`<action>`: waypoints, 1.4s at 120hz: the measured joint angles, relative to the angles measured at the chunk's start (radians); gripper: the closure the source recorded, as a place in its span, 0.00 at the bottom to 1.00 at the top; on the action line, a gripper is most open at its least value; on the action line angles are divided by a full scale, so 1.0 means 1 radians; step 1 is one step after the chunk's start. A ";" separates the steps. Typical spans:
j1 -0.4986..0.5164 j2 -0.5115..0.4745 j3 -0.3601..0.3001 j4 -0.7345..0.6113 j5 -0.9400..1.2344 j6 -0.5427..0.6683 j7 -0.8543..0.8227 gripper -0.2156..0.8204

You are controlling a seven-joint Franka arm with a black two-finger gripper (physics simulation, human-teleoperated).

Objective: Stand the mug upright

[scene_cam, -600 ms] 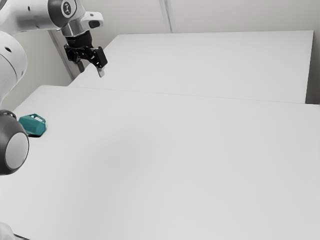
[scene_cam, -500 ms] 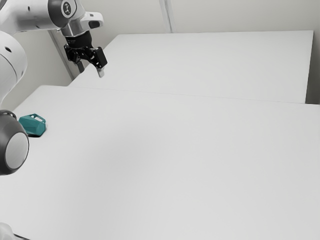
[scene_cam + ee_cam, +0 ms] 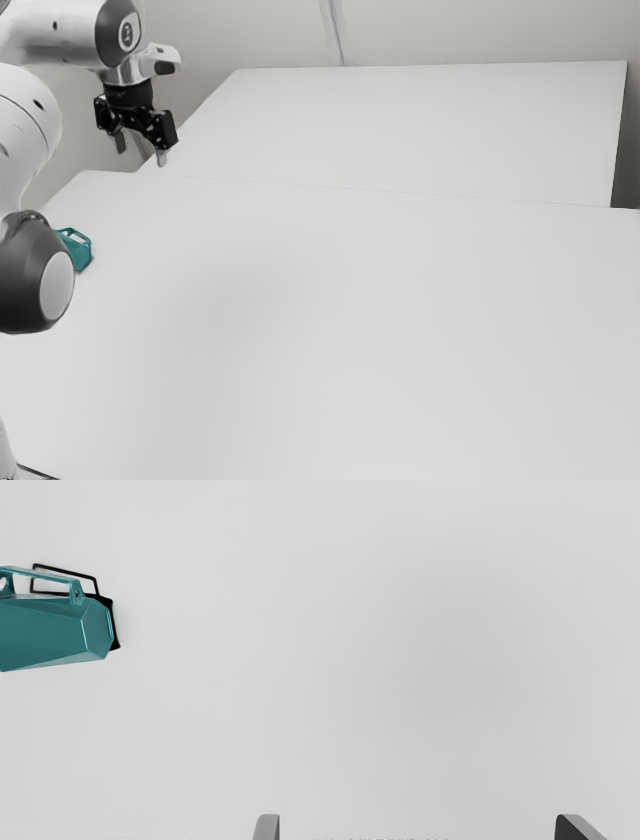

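On the exterior view's left, the teal mug point(image 3: 77, 248) lay on its side. High up and farther back, the gripper point(image 3: 142, 155) had just slid left, its 2 fingers point(image 3: 267, 828) wide apart, holding nothing. The mug still needed standing up.

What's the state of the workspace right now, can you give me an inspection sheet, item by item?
Surface: white tabletop, plain and pale.
Job's things: teal faceted mug, lying on its side, not upright.
Clutter: nothing seen.
Gripper: black two-finger gripper, open, raised, nothing between its fingers.
Cables: thin dark line at the exterior view's lower left corner; cannot tell whether it is a cable.
Surroundings: second white surface beyond the tabletop, pale wall behind.
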 joint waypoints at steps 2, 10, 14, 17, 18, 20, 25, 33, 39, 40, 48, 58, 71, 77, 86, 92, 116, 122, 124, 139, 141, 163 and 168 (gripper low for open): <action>0.015 0.001 -0.001 0.000 -0.003 0.000 0.004 0.21; 0.082 0.002 -0.003 0.000 -0.016 0.001 0.027 0.21; 0.122 0.002 -0.005 0.000 -0.029 0.001 0.041 0.21; 0.150 0.002 -0.006 -0.001 -0.041 0.001 0.053 0.21; 0.159 0.002 -0.007 -0.001 -0.045 0.001 0.058 0.21; 0.175 0.002 -0.007 -0.001 -0.053 0.002 0.067 0.21; 0.219 0.001 -0.012 -0.001 -0.073 0.003 0.091 0.21; 0.281 0.002 -0.018 -0.002 -0.116 0.014 0.136 0.21; 0.320 0.016 -0.019 -0.006 -0.152 0.032 0.172 0.21; 0.326 0.017 -0.020 -0.007 -0.158 0.037 0.178 0.21; 0.379 0.024 -0.052 -0.021 -0.201 0.095 0.224 0.21; 0.471 0.045 -0.125 -0.040 -0.268 0.186 0.285 0.21; 0.602 0.110 -0.203 -0.035 -0.397 0.284 0.378 0.21; 0.660 0.142 -0.240 -0.028 -0.460 0.318 0.426 0.21; 0.741 0.179 -0.291 -0.019 -0.546 0.354 0.498 0.21; 0.785 0.199 -0.316 -0.016 -0.598 0.370 0.546 0.21; 0.887 0.233 -0.339 -0.052 -0.764 0.384 0.729 0.21; 0.907 0.231 -0.340 -0.082 -0.808 0.382 0.777 0.21; 0.913 0.229 -0.340 -0.091 -0.821 0.381 0.794 0.21; 0.958 0.206 -0.340 -0.171 -0.915 0.360 0.921 0.21; 0.963 0.203 -0.340 -0.178 -0.925 0.356 0.938 0.21; 1.038 0.206 -0.347 -0.220 -1.024 0.286 1.132 0.21; 1.065 0.227 -0.361 -0.210 -1.056 0.269 1.173 0.21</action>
